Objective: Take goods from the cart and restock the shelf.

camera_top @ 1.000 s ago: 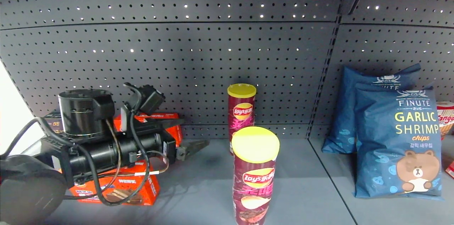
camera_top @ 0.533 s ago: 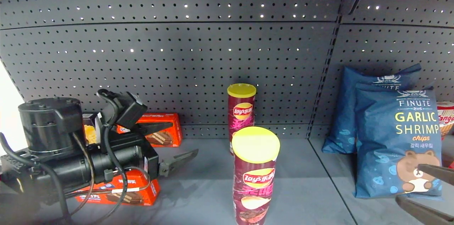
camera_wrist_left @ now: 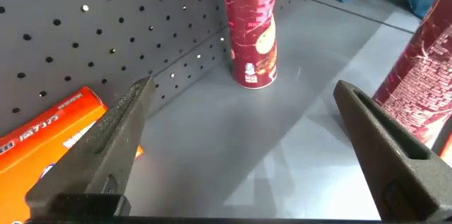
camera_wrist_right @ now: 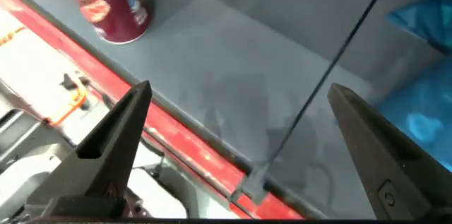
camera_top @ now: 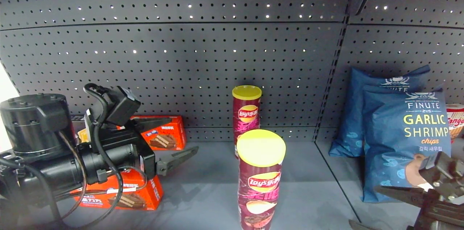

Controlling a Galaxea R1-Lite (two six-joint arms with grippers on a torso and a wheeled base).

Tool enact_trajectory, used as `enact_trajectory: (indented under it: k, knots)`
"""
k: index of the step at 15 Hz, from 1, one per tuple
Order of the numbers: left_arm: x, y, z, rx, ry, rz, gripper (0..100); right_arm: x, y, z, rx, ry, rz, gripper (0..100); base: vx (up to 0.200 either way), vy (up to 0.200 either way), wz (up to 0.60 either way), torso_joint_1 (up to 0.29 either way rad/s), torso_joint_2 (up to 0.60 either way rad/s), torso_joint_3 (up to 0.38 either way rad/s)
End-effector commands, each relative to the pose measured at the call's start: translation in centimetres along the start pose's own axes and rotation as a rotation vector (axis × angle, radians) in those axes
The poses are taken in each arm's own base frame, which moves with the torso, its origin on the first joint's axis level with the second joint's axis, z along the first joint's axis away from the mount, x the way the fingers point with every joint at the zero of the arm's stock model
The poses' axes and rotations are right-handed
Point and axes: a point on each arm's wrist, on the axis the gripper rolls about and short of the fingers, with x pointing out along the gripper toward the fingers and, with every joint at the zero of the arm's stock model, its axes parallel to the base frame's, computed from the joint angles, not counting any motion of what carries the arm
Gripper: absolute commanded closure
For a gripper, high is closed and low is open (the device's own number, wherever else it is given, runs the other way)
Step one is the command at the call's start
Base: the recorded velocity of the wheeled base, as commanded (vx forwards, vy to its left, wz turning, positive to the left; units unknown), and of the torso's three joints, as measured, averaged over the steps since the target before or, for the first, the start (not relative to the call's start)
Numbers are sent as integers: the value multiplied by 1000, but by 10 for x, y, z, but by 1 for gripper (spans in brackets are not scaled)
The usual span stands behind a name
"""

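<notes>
The left gripper (camera_top: 185, 133) hangs low over the shelf (camera_top: 203, 193) with its jaws wide and empty, just above two orange boxes (camera_top: 123, 193). Mid-shelf the front can (camera_top: 261, 179) and back can (camera_top: 247, 114) stand upright in a row. Judging by this, the stocked goods are set, so the next item must come from the cart. Draw that arm straight back and level, keeping clear of the boxes and the front can. The right gripper (camera_top: 363, 205), also wide and empty, sits at the shelf's front edge beside the blue bags (camera_top: 406, 143); keep it off them.
</notes>
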Motion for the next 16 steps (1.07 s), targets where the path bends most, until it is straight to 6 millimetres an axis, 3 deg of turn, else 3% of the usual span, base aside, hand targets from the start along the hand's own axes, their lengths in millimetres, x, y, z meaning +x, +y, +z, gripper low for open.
enact_trajectory:
  k: [1, 5, 11, 16]
  knots:
    - [1, 0, -1, -2, 4, -2, 0, 25, 7, 1, -24, 49, -14, 0, 0, 0, 0, 0, 0, 0]
    - [2, 1, -1, -1, 6, -1, 0, 49, 10, 5, -33, 54, -12, 0, 0, 0, 0, 0, 0, 0]
    - [4, 2, 0, 0, 3, 1, 0, 91, 16, 32, -40, 58, -6, 0, 0, 0, 0, 0, 0, 0]
    - [6, 3, -1, -3, 9, 0, 0, 104, 29, 34, -66, 74, 28, 0, 0, 0, 0, 0, 0, 0]
